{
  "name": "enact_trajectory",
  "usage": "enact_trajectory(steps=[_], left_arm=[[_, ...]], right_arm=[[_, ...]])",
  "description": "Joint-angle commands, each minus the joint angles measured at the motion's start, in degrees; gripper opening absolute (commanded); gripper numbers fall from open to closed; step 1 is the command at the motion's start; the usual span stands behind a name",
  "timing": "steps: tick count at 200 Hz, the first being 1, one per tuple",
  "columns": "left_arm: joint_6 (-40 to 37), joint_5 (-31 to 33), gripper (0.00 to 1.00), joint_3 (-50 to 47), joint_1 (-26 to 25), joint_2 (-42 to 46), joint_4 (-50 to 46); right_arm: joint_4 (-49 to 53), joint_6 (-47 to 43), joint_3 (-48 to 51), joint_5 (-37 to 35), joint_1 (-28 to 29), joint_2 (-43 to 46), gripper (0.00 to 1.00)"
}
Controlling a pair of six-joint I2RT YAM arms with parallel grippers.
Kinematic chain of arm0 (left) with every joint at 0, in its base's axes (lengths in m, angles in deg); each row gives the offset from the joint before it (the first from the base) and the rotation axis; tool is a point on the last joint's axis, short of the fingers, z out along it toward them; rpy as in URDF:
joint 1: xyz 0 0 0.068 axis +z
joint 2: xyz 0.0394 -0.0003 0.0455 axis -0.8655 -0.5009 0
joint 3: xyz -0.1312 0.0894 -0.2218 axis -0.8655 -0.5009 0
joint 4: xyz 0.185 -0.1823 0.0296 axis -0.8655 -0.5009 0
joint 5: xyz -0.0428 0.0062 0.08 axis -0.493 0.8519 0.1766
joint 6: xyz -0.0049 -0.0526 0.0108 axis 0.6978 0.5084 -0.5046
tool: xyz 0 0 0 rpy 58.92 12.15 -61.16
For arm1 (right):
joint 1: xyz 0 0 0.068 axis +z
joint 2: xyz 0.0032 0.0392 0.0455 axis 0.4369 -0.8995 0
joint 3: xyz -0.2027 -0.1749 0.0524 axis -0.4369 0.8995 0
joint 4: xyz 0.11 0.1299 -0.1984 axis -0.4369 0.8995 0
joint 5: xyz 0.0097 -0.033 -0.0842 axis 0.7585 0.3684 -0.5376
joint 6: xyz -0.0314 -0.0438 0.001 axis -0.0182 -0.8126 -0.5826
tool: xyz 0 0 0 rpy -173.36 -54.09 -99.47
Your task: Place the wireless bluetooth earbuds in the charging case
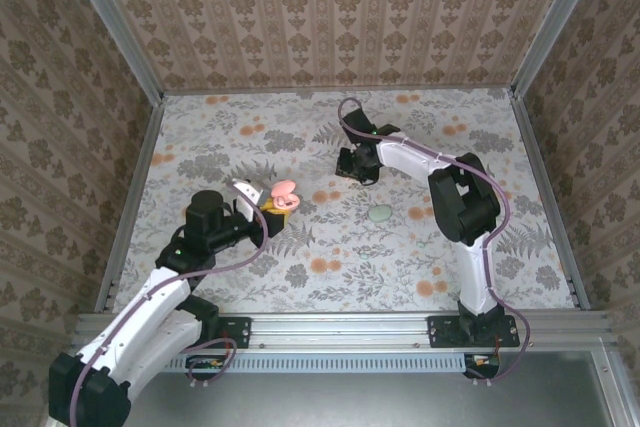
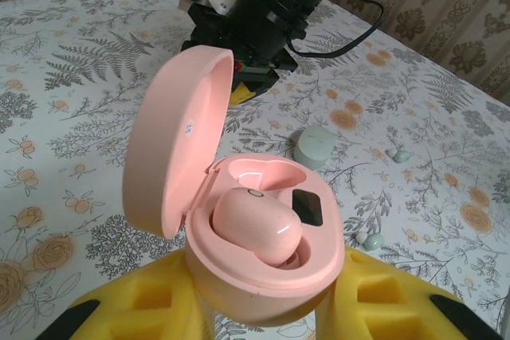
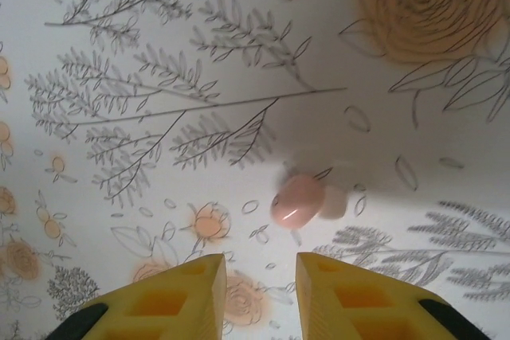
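Yellow fingers (image 2: 135,312) of your left gripper (image 2: 267,312) clamp the pink charging case (image 2: 263,276), its lid up and one seated earbud (image 2: 255,224) inside. At your right wrist, the right gripper (image 3: 259,292) hangs empty, jaws narrowly parted, and the loose earbud (image 3: 297,199) lies on the surface (image 3: 119,37) just beyond the tips. From above, you hold the charging case (image 1: 283,194) left of centre, with the right gripper (image 1: 358,165) nearer the far edge.

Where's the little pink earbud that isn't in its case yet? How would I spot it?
Follow the right arm out over the flowery table. Just ahead of the right gripper lies the earbud. It is pink and glossy, lying loose, while its twin sits in the open pink case.
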Motion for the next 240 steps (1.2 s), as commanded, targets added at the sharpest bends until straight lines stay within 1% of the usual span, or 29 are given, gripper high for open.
enact_trajectory(steps=[1,37,58,92,108,139,158,181,222,240], left_arm=[[-0.1,-1.5,0.00,1.2,0.4,0.5,1.5],[-0.3,-1.3,0.00,0.8,0.4,2.0,0.2],[-0.1,-0.9,0.00,0.3,0.5,2.9,0.2],[-0.1,-0.9,0.00,0.4,0.5,3.0,0.0],[0.0,-0.9,0.00,0.4,0.4,3.0,0.2],[-0.1,-0.8,0.00,0.5,0.4,3.0,0.3],[-0.2,-0.8,0.00,0.5,0.4,2.9,0.3],[-0.1,-0.8,0.00,0.6,0.5,2.7,0.3],[0.0,-1.0,0.00,0.6,0.4,2.4,0.9],[0.1,-1.2,0.00,0.6,0.4,2.3,1.0]], right_arm=[[5.7,0.4,-4.7,-3.1,0.8,-2.4,0.30],[5.9,-3.8,-7.2,-4.4,0.4,-2.6,0.28],[4.1,-6.8,-8.4,-0.8,-1.0,-3.5,0.27],[6.1,-11.2,-13.9,4.7,-3.6,-8.6,0.27],[5.9,-12.1,-14.9,6.1,-4.5,-10.5,0.24],[6.6,-13.5,-15.8,7.7,-5.8,-13.3,0.23],[6.8,-13.8,-14.6,8.2,-5.9,-13.6,0.21],[4.9,-13.0,-10.2,9.1,-6.1,-11.8,0.19],[1.3,-9.4,-1.7,10.6,-6.1,-7.4,0.18],[-0.4,-6.2,2.0,10.5,-6.1,-5.6,0.17]])
